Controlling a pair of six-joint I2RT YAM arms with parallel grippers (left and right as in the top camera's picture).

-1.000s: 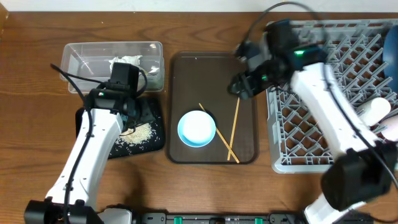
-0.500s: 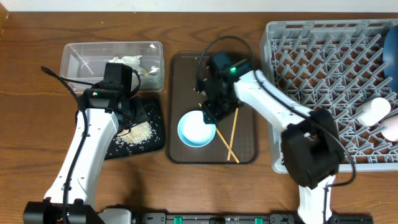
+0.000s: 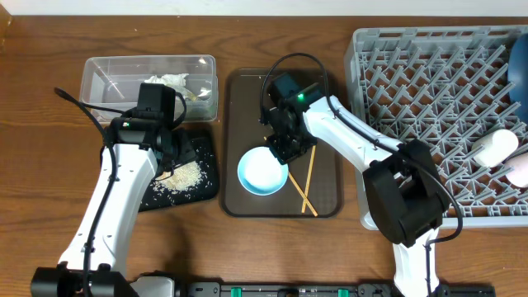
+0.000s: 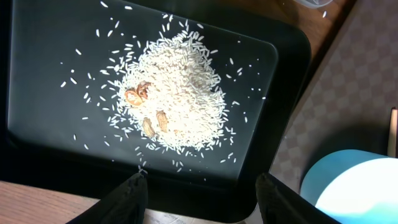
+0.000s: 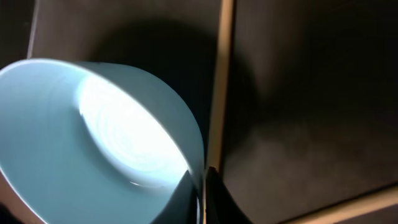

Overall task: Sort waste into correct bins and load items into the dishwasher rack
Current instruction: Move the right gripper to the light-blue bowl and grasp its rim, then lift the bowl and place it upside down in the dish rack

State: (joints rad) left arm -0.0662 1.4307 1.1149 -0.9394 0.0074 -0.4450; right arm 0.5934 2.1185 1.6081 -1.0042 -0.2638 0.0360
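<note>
The small light-blue bowl (image 3: 262, 172) sits on the brown tray (image 3: 247, 91). My right gripper (image 3: 285, 153) is shut on its right rim. In the right wrist view the two dark fingers pinch the rim (image 5: 203, 193) of the bowl (image 5: 81, 137), one inside and one outside. A chopstick (image 5: 221, 81) lies just beside that grip. The two chopsticks (image 3: 310, 169) are crossed on the tray. My left gripper (image 4: 202, 199) hangs open over the black tray (image 4: 50, 50), above the rice heap (image 4: 171, 93). The napkin (image 3: 169, 82) lies in the clear tub (image 3: 115, 74).
The grey dishwasher rack (image 3: 429, 107) fills the right side. It holds the dark-blue dish (image 3: 520, 70) at its far edge, a pale cup (image 3: 495, 147) and a pink cup (image 3: 521, 172). Several brown bits lie in the rice.
My right arm came down over the brown tray and its jaws closed on the bowl's rim. The bowl shifted slightly. The left arm stayed still.
</note>
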